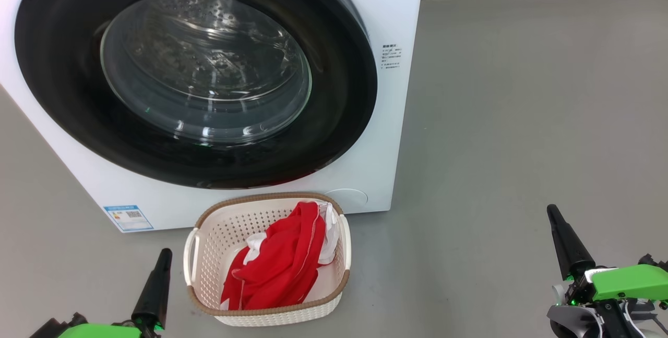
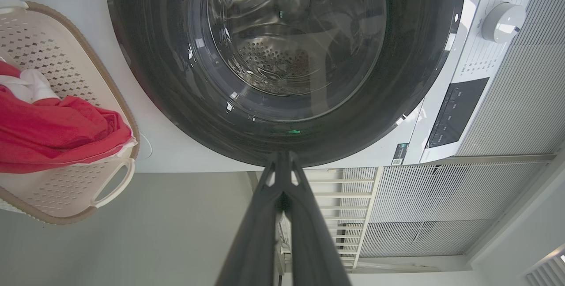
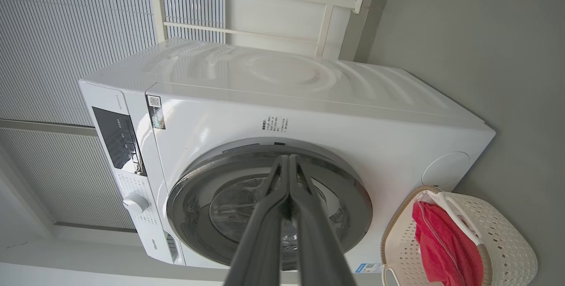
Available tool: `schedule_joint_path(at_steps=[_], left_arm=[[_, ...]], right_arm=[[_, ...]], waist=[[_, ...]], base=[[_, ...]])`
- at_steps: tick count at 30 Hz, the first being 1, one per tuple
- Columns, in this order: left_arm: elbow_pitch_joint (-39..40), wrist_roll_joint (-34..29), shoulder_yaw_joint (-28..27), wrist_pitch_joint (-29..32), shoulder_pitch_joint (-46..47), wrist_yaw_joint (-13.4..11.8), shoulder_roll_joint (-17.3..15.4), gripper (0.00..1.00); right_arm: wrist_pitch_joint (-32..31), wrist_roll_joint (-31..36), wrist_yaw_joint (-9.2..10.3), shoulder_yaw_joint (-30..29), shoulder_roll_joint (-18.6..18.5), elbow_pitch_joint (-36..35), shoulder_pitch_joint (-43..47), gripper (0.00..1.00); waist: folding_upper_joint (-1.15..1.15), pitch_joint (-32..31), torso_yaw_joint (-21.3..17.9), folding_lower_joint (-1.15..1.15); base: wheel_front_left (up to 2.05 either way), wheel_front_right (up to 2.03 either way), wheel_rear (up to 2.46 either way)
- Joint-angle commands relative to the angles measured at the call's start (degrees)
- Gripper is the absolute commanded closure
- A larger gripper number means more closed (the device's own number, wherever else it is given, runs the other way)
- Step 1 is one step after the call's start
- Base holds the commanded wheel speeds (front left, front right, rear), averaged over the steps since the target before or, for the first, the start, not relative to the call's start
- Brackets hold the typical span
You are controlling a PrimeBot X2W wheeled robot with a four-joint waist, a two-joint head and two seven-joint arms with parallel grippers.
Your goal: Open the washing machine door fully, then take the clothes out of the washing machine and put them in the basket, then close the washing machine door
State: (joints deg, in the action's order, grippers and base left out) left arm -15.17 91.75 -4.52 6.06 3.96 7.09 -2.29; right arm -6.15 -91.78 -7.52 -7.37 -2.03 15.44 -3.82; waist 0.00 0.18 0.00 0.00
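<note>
Red clothes [image 1: 282, 265] sit in the basket [image 1: 216, 252] on the near side of the washing machine [image 1: 396, 14], its door [image 1: 206, 67] closed, left gripper [image 2: 282, 158] and right gripper [image 3: 289, 159] both clenched empty

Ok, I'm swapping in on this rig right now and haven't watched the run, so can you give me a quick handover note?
Left gripper: shut, empty, low, just left of the basket.
Right gripper: shut, empty, out over the floor to the right.
Clothes: red and white pile lying in the basket, which stands on the floor before the washing machine.
Washing machine door: looks closed; no clothes visible through its glass.
Done: unloading and, apparently, closing the door.
Left: nothing obvious; perhaps confirm the latch caught.
</note>
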Motion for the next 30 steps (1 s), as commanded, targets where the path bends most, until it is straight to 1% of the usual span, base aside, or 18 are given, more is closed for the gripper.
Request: schedule_joint_path(at_steps=[1, 30], left_arm=[[1.1, 0.4, -2.0, 0.4, 2.2, 0.4, -0.6, 1.0], [1.1, 0.4, -2.0, 0.4, 2.2, 0.4, -0.6, 1.0]], right_arm=[[-0.3, -0.4, 0.03, 0.8, -0.9, -1.4, -2.4, 1.0], [-0.4, -0.4, 0.03, 0.8, -0.9, -1.4, -2.4, 1.0]], waist=[[0.0, 0.0, 0.0, 0.0], [0.0, 0.0, 0.0, 0.0]], base=[[0.0, 0.0, 0.0], [0.0, 0.0, 0.0]])
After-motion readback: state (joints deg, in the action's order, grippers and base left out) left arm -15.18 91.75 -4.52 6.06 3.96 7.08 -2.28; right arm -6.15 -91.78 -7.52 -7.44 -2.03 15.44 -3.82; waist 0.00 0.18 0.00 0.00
